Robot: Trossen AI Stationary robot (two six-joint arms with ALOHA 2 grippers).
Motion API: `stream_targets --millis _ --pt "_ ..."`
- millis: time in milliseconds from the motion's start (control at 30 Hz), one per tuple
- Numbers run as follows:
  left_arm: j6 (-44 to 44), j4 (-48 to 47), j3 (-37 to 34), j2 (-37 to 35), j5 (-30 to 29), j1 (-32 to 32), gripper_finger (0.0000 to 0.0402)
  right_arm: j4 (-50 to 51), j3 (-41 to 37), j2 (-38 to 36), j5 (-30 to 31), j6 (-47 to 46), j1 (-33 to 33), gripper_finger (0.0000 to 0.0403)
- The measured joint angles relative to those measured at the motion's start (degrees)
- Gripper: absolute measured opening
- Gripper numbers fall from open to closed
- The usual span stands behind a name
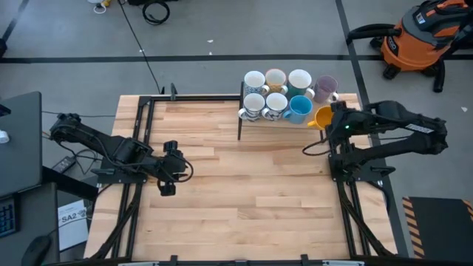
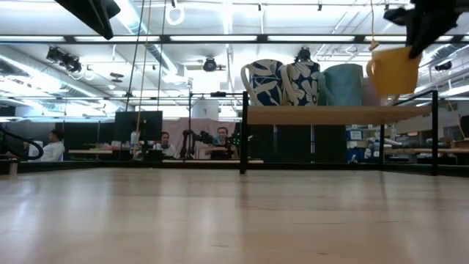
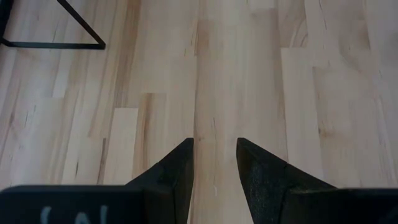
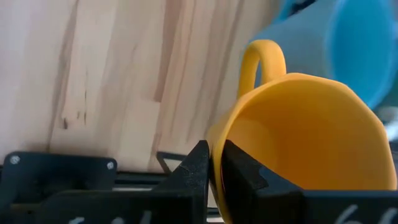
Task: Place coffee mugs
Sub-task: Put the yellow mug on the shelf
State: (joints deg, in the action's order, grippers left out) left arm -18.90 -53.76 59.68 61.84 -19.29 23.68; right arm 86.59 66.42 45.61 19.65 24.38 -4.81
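The right gripper (image 4: 214, 163) has its jaws pinched on the rim of the glossy yellow-orange ceramic mug (image 1: 322, 117), holding it raised just beside the bright blue handled mug (image 1: 299, 108) at the right end of the raised wooden shelf (image 2: 337, 114), where six other mugs stand in two rows. To do this well, keep the mug level, lower it straight into the free spot, which seems narrow, without nudging neighbours. The left gripper (image 3: 214, 163) waits over the pale plank bench (image 1: 244, 185), jaws apart and empty
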Motion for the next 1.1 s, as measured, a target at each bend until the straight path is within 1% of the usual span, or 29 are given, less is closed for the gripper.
stream_targets --millis 100,167,567,767,1100 --pt "0.0 0.0 0.0 0.0 -0.01 0.0 0.0128 -0.67 -3.44 -0.3 1.05 1.89 -0.57 0.004" --pt "0.0 0.0 0.0 0.0 0.0 0.0 0.0128 -1.09 -4.39 -0.47 2.03 3.06 -0.99 0.004" --pt "-0.02 -0.02 0.0 0.0 -0.02 0.0 0.0128 -2.93 -4.51 -2.63 1.78 5.89 -4.78 0.004" --pt "-0.02 -0.02 0.0 0.0 0.0 0.0 0.0128 -6.86 -5.7 -2.55 1.76 7.68 -6.47 0.004" --pt "-0.02 -0.02 0.0 0.01 0.0 0.0 0.0128 -6.43 -6.89 -2.52 1.72 9.73 -8.47 0.004"
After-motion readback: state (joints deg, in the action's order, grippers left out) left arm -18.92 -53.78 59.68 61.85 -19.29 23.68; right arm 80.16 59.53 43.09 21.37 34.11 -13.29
